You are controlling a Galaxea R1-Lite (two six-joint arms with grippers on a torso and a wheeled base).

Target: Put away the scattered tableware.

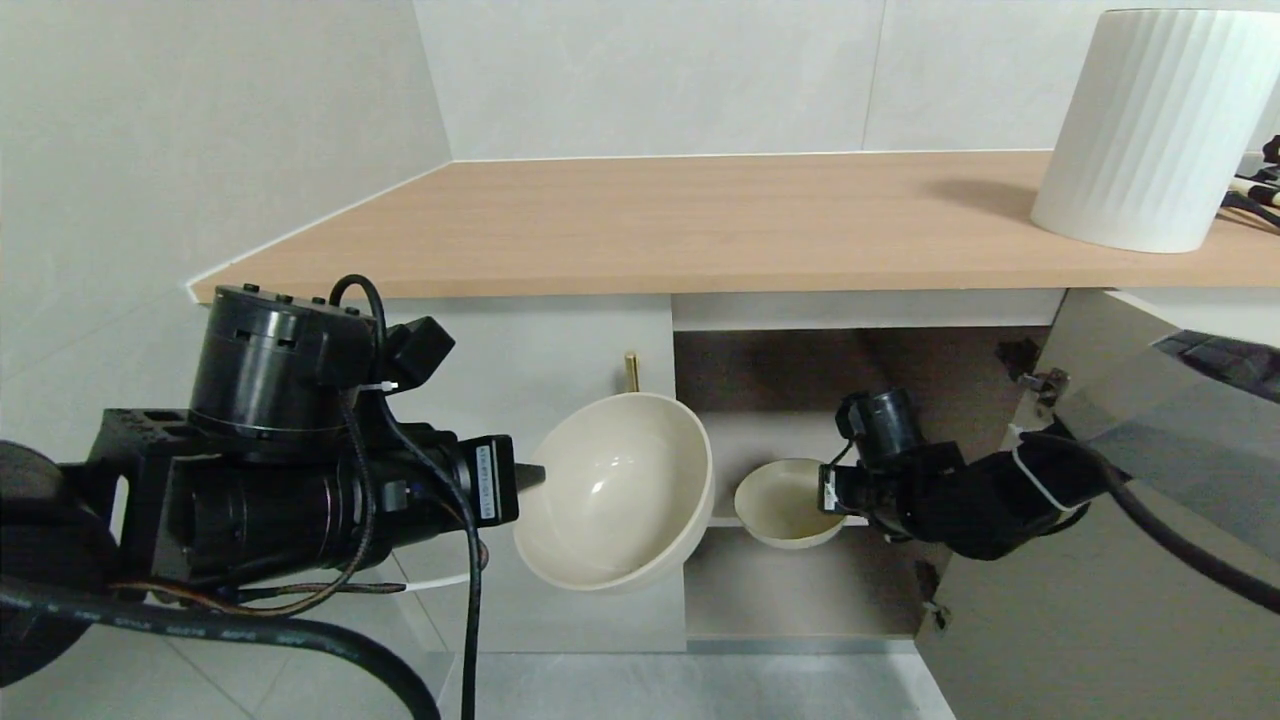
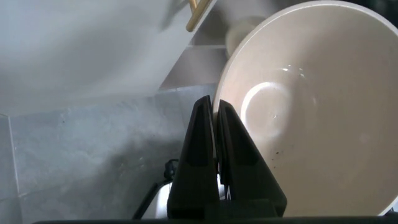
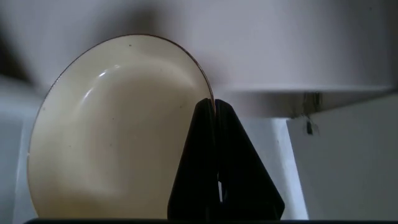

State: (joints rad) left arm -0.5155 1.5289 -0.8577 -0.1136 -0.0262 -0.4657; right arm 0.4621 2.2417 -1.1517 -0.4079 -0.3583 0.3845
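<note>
In the head view the large bowl (image 1: 615, 490) is held tilted before the closed cabinet door (image 1: 540, 340) by the left claw (image 1: 538, 472), and the small bowl (image 1: 785, 502) is held by the right claw (image 1: 828, 492) at the open cabinet's shelf (image 1: 725, 450), perhaps resting on it, below the wooden tabletop (image 1: 650, 220). What is left vague there is made plain in the wrist views: each claw is clamped tight on its bowl's rim.
</note>
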